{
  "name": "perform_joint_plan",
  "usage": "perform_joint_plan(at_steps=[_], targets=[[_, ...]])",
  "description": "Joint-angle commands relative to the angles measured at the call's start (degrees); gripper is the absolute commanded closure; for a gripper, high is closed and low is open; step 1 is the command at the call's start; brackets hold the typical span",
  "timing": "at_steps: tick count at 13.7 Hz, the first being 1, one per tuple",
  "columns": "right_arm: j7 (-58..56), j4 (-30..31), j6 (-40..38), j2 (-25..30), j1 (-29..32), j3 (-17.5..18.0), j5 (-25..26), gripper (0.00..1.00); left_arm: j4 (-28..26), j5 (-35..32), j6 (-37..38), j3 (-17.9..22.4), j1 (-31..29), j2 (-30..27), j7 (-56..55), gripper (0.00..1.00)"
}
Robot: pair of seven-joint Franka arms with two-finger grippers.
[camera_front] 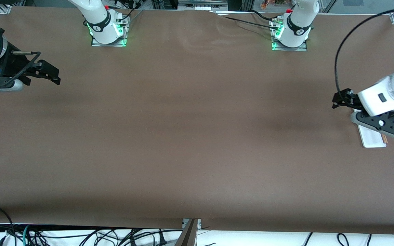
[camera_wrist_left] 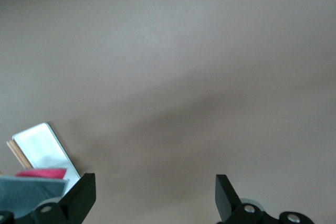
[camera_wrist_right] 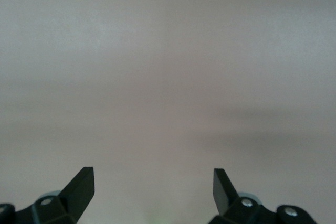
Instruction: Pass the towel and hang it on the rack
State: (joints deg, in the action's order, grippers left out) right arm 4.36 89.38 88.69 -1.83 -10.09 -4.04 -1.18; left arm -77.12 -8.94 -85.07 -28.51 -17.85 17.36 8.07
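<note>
The rack shows in the front view only as its white base [camera_front: 372,137] and two wooden rod ends [camera_front: 385,138], at the left arm's end of the table, mostly covered by the left hand. In the left wrist view the white base [camera_wrist_left: 44,148] and a rod [camera_wrist_left: 16,153] show, with the towel [camera_wrist_left: 29,191] at the rack, its grey part beside its red-pink part. I cannot tell how the towel rests on the rods. My left gripper [camera_front: 340,99] [camera_wrist_left: 155,182] is open and empty beside the rack. My right gripper [camera_front: 51,73] [camera_wrist_right: 153,177] is open and empty, over the right arm's end of the table.
The brown table cover [camera_front: 197,136] is bare across its middle. Cables [camera_front: 80,235] lie off the table edge nearest the front camera. The arm bases [camera_front: 106,30] stand along the farthest edge.
</note>
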Motion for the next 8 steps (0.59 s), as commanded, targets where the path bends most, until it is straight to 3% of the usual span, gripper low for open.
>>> perform_joint_plan(at_steps=[1, 3, 5, 8], targets=[[-0.8, 0.0, -0.5, 0.3, 1.0, 0.9, 0.2, 0.0, -5.0, 6.0, -0.4, 14.2, 10.8, -5.9, -4.4, 0.0], [-0.8, 0.1, -0.6, 0.3, 1.0, 0.8, 0.0, 0.0, -12.8, 7.5, -7.6, 21.5, 15.6, -11.3, -10.6, 0.0], [-0.8, 0.1, -0.5, 0.2, 1.0, 0.8, 0.0, 0.0, -20.8, 8.1, -13.6, 22.4, 16.6, -16.6, -14.7, 0.0], [-0.8, 0.1, -0.5, 0.1, 1.0, 0.8, 0.0, 0.0, -26.9, 7.8, -16.3, 22.4, 16.6, -21.0, -14.7, 0.0]])
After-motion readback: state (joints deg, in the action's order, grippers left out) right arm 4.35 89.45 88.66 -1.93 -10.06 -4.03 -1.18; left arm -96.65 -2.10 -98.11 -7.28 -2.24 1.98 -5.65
